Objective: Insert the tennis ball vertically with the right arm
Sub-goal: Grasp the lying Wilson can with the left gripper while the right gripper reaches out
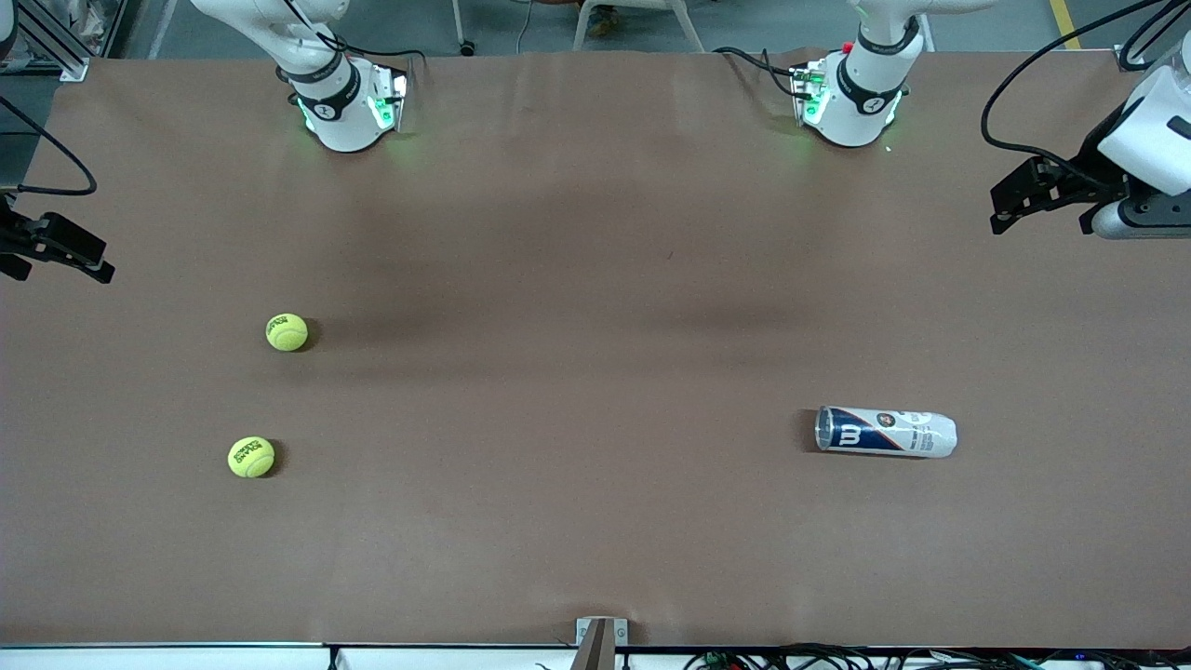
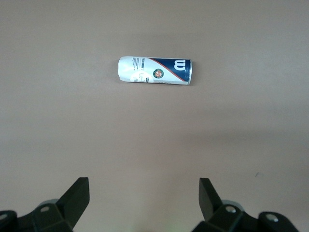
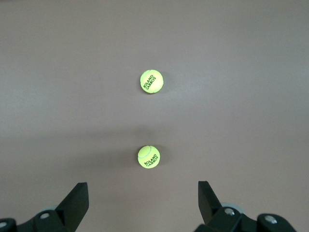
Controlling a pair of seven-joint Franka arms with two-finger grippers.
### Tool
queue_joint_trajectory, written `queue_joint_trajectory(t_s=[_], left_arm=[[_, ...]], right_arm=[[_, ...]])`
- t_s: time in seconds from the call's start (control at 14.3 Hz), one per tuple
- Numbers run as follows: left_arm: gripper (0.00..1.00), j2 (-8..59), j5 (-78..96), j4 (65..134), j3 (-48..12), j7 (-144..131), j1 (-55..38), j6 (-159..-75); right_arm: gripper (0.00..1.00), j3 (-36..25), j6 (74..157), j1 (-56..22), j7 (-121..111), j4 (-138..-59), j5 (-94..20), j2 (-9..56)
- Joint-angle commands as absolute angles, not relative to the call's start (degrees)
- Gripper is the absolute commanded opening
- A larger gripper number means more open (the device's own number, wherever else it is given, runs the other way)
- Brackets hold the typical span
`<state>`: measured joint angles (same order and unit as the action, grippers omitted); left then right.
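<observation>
Yellow balls [image 1: 287,332] [image 1: 251,457], can [image 1: 885,432] lying flat; can's mouth hard to read, maybe uncapped. Left gripper [image 2: 144,198], right gripper [image 3: 143,197] spread wide, empty, partly cropped.

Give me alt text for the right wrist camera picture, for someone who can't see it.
Two yellow-green tennis balls lie apart on a brown table, the nearer ball just ahead of the right gripper and the farther ball past it. The gripper's two black fingers stand wide open above the table, holding nothing.
</observation>
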<state>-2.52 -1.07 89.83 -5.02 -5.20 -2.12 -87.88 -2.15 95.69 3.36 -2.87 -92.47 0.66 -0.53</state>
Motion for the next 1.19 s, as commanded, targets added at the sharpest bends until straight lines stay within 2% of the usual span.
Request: queue_joint_trajectory(t_s=[0.0,0.28,0.7,1.12], left_arm=[[1.00,-1.94,-2.11,88.95,-5.27,-5.98,-1.85,-88.15],[1.00,-0.79,-3.24,86.92,-5.10,-4.22,-1.76,-88.68],[1.00,3.94,-6.42,88.59,-5.71,-1.60,-2.63,-92.89],[1.00,11.15,-6.86,89.82,-6.24,21.23,-2.55,-98.43]], right_arm=[[1.00,-1.93,95.71,3.78,-2.37,-93.34,0.53,-1.41],[1.00,-1.93,95.80,3.87,-2.29,-92.99,0.44,-1.14],[1.00,-2.11,96.15,3.69,-2.29,-92.29,0.52,1.23],[1.00,-1.93,95.54,3.87,-1.49,-92.72,-0.44,2.37]])
